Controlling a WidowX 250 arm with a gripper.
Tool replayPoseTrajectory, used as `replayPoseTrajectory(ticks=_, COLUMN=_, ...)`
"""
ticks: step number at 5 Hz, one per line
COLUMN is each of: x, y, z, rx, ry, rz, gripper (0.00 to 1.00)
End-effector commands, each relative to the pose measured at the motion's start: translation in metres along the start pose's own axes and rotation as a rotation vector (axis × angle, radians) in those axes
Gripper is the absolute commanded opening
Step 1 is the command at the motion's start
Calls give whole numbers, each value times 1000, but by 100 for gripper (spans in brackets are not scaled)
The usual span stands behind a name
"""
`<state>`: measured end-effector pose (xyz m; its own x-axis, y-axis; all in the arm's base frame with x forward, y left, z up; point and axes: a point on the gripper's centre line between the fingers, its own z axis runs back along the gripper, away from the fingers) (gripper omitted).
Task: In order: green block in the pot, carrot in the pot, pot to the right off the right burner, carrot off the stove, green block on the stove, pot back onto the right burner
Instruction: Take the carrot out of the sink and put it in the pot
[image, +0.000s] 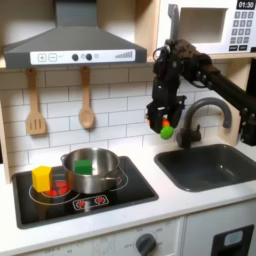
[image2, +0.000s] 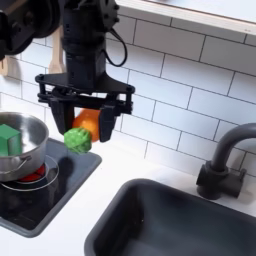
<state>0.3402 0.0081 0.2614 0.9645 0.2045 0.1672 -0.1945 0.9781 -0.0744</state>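
Second exterior view: tool (image2: 86, 126) upright, carrot (image2: 84, 130) clamped, above counter.

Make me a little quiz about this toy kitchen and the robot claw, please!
1. True or false: the green block is inside the pot.
2. What is the claw holding? A) a spoon B) the carrot C) a yellow block
3. Fill in: the carrot hangs in the air between the stove and the ____.

Key: 1 true. 2 B. 3 sink.
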Motion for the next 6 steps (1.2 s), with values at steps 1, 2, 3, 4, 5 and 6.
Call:
replayPoseTrajectory(ticks=1, x=12, y=16, z=-2, rx=24, ry=-8, rz=29, gripper=0)
replayPoseTrajectory(ticks=2, x=19, y=30, z=-1, rx=42, ry=-14, rz=59, gripper=0)
replayPoseTrajectory(ticks=3, x=22, y=46, z=-5, rx=50, ry=-8, rz=93, gripper=0)
replayPoseTrajectory(ticks=4, x=23, y=58, z=-9, rx=65, ry=-5, rz=110, gripper=0)
replayPoseTrajectory(ticks=5, x=29, y=70, z=-13, rx=81, ry=-5, rz=123, gripper=0)
replayPoseTrajectory(ticks=6, x=32, y=85, z=-17, rx=97, ry=-2, rz=143, gripper=0)
